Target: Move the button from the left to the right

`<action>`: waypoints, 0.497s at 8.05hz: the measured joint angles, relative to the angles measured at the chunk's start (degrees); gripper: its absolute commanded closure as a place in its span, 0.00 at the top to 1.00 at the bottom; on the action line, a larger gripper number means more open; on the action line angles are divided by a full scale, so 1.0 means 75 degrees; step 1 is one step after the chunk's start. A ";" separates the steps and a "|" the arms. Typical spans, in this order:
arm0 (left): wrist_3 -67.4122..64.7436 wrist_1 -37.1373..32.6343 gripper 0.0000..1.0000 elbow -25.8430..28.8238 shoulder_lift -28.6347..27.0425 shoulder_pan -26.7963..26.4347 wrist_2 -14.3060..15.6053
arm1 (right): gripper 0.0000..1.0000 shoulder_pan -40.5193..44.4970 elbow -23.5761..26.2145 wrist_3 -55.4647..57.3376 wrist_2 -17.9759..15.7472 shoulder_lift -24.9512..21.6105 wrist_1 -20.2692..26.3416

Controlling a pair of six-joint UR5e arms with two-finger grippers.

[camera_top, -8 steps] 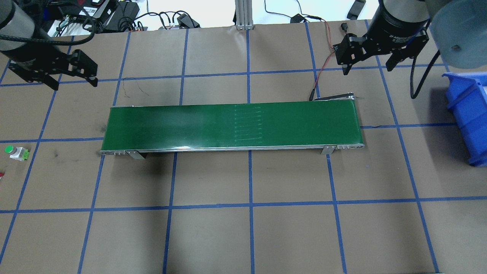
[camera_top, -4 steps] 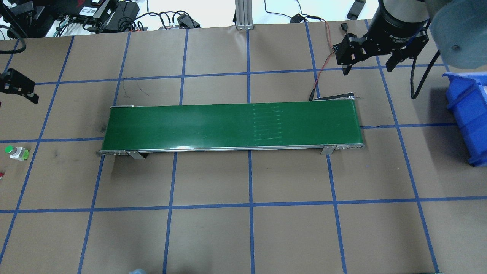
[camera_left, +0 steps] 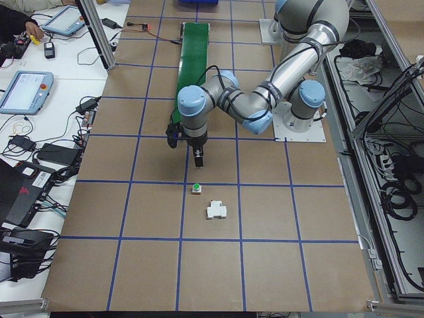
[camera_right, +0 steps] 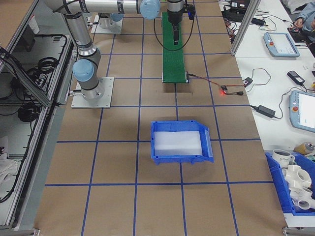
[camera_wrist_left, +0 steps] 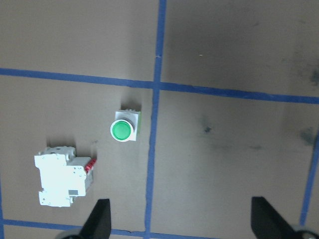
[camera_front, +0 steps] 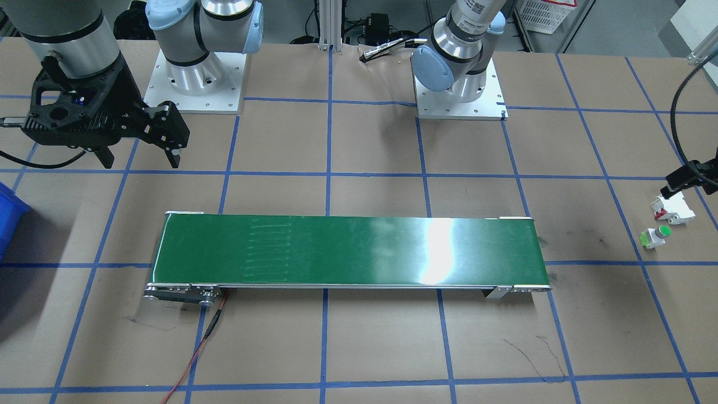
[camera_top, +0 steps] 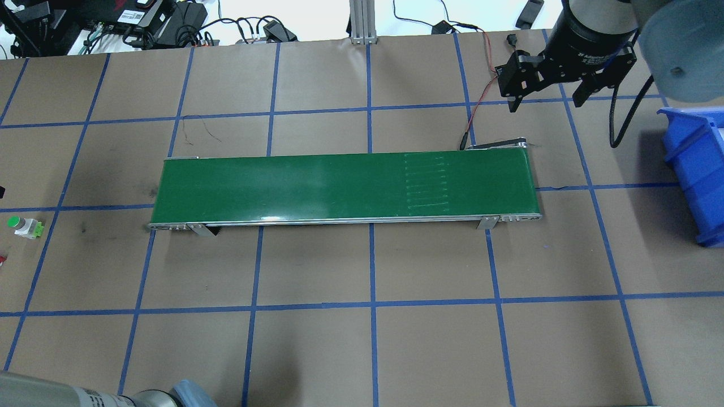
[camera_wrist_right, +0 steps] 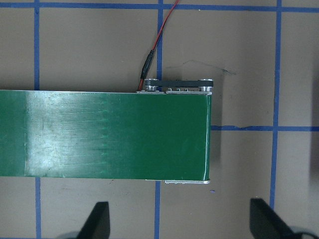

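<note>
Button (camera_wrist_left: 122, 130) sits upright on the bench (camera_top: 317, 350), green cap up, at the far left end by the robot's own reckoning, well apart from the conveyor belt (camera_top: 339, 186). A white breaker (camera_wrist_left: 62, 179) w/ red parts lies just beside it, not touching. I read this placement as the pick-up station: the belt runs left to right towards the blue bin (camera_right: 179, 142) at the other end, so the route for the part is prob. belt, then bin side.

Left gripper (camera_wrist_left: 179, 224) hangs above the bench near the button, pointing down; the wrist view shows both fingertips spread wide w/ nothing between them. It's released, touching nothing. Button is off-centre in that view, up and to the left of the gap, so I judge the approach isn't lined up yet; a lateral shift is needed before descent. Risk: the breaker is close enough that a finger could clip it.

Right gripper (camera_wrist_right: 179, 224) hovers over the belt's right end, fingers likewise wide apart, empty, no contact. I take this as a waiting post to receive the part.
</note>
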 measured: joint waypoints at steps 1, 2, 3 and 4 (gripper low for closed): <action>0.0377 0.0332 1.00 0.0011 -0.0322 0.0233 0.0134 | 1.00 0.0000 0.0003 0.0021 0.0005 0.0016 0.0004; 0.0592 0.0622 1.00 0.0011 -0.0620 0.0369 0.0365 | 1.00 0.0000 0.0005 0.0023 0.0008 0.0026 -0.0009; 0.0691 0.0841 1.00 0.0011 -0.0919 0.0429 0.0530 | 1.00 0.0000 0.0006 0.0023 0.0010 0.0037 -0.0022; 0.0690 0.0985 1.00 0.0011 -0.1237 0.0454 0.0671 | 1.00 0.0000 0.0006 0.0022 0.0014 0.0046 -0.0031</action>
